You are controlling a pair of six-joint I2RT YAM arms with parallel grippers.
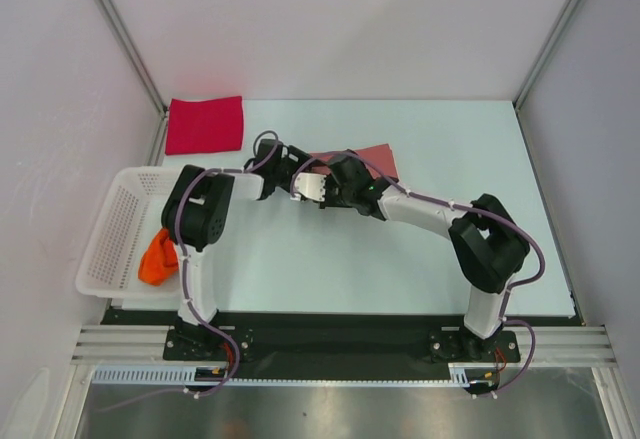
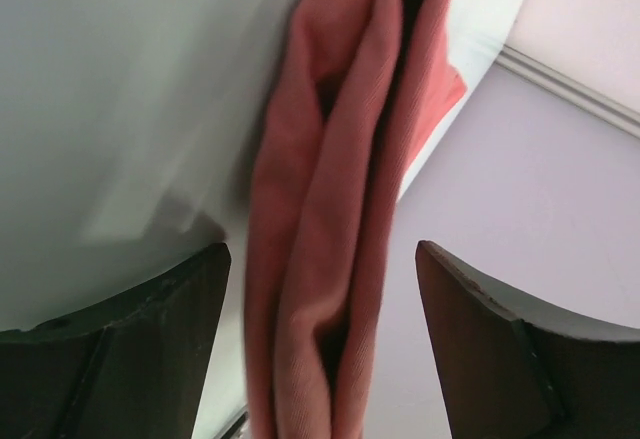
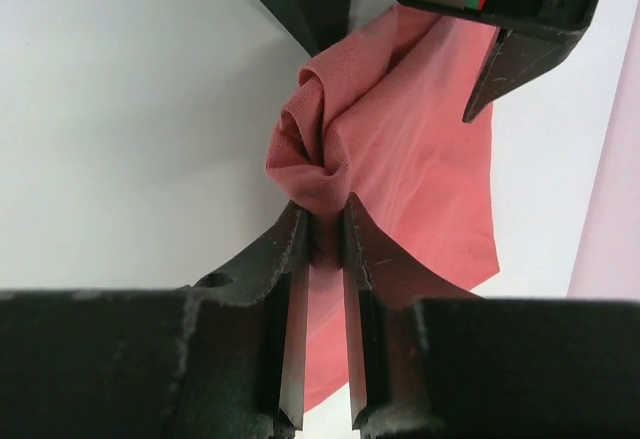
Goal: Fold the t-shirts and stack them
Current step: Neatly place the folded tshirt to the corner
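well, my biggest worry is the bunch. the right claw [image 3: 322, 221] is clenched on a small crumpled knob of the salmon-pink soft cloth t-shirt [image 3: 420, 159], and it holds only that little bit near its finger ends. if i pull hard or fast, i think the cloth could slide out and drop in a heap on the pale flat table [image 1: 330, 259]. the left claw [image 2: 322, 247] is spread wide and grips nothing. a long fold of the same shirt runs between its two dark fingers and touches neither, as far as i can see. if it bites down here it may catch too many layers, or only one, and the fold would come out crooked. the two claws are also nose to nose over the shirt, so a careless move could bump them together. the pink shirt is in the middle of the table toward the far side, partly under both claws. past the right claw it spreads out wide. i cannot tell how much of it is lifted off the table. well apart, the folded bright crimson red cloth t-shirt [image 1: 205, 124] lies flat at the far left corner. the crumpled orange cloth t-shirt [image 1: 157, 259] sits in the white plastic mesh basket [image 1: 110, 219] at the left edge, not yet folded.
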